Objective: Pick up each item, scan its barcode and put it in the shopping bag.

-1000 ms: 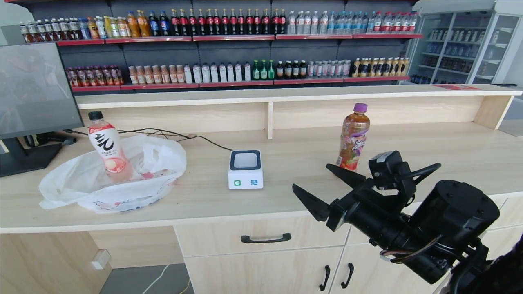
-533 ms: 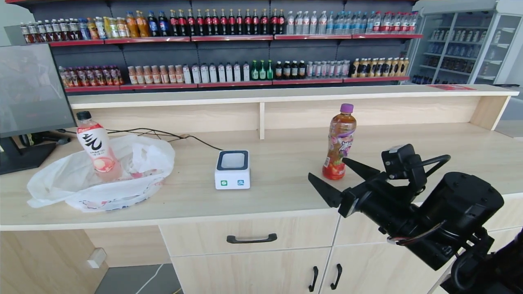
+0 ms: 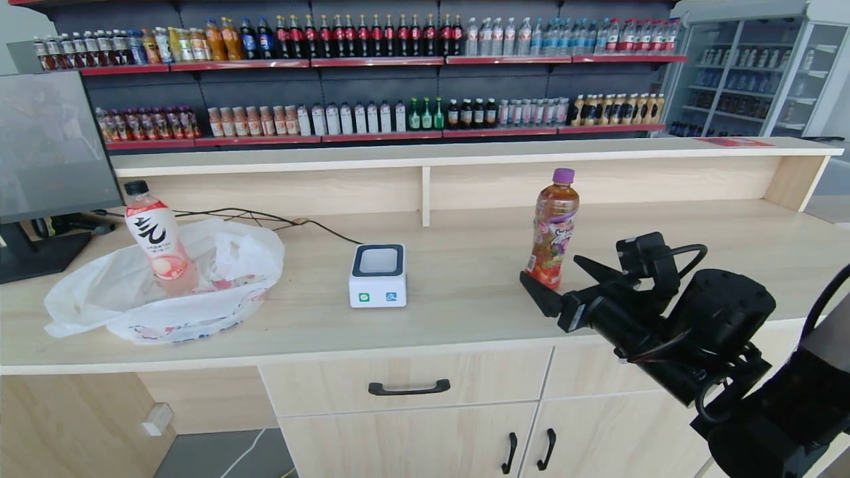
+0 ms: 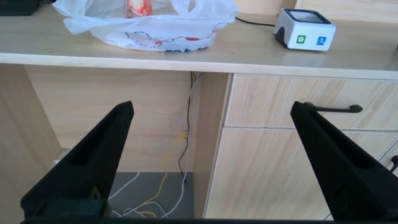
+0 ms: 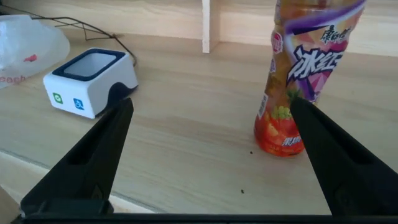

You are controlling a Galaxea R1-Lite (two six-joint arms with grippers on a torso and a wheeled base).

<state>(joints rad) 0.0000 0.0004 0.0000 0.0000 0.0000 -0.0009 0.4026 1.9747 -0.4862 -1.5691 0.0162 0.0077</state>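
head view, right gripper (image 3: pixel 548 266) spread, near bottle (image 3: pixel 555 216)

Across the top of the frame, dark wall shelving (image 3: pixel 372 86) with red-edged shelves holds rows of drink bottles. A glass-door cooler (image 3: pixel 744 73) stands at upper right. A light wood counter (image 3: pixel 465 312) with a raised back ledge (image 3: pixel 465 153) spans the middle. Below it are a drawer (image 3: pixel 408 387) and cabinet doors (image 3: pixel 425 438) with black handles. Grey floor (image 3: pixel 226 458) shows at lower left.

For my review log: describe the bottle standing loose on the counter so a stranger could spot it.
On the long wooden counter, look right of the white scanner box. The bottle stands upright there alone: amber drink, purple cap, unlike the black-capped pink bottle in the shopping bag.
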